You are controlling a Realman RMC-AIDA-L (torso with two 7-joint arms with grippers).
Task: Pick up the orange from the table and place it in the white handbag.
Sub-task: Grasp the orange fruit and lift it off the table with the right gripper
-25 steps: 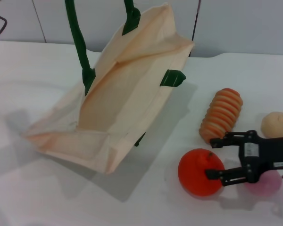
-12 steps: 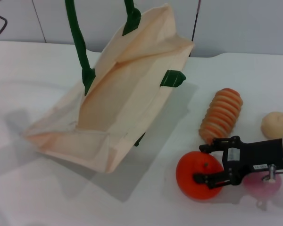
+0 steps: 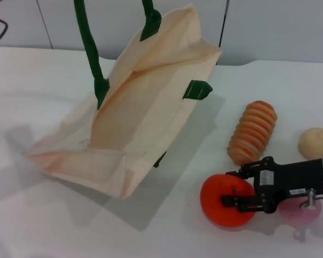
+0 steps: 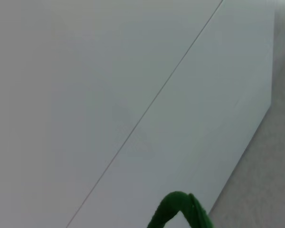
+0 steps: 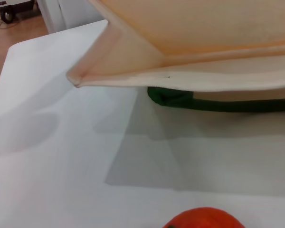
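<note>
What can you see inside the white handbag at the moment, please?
Only bare cream lining shows in the white handbag; its folded lower corner hides part of the interior. The orange sits on the table at the right gripper.

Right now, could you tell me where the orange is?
Head view: the orange sits on the table, front right, between the right gripper fingers, near the white handbag.

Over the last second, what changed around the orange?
The right tool slid left toward the white handbag and its fingers narrowed around the orange, which shifted slightly left on the table; a firm grip isn't certain. The handbag, the ribbed bread piece, the tan round piece and the pink fruit stayed put. The left tool isn't in view.
</note>
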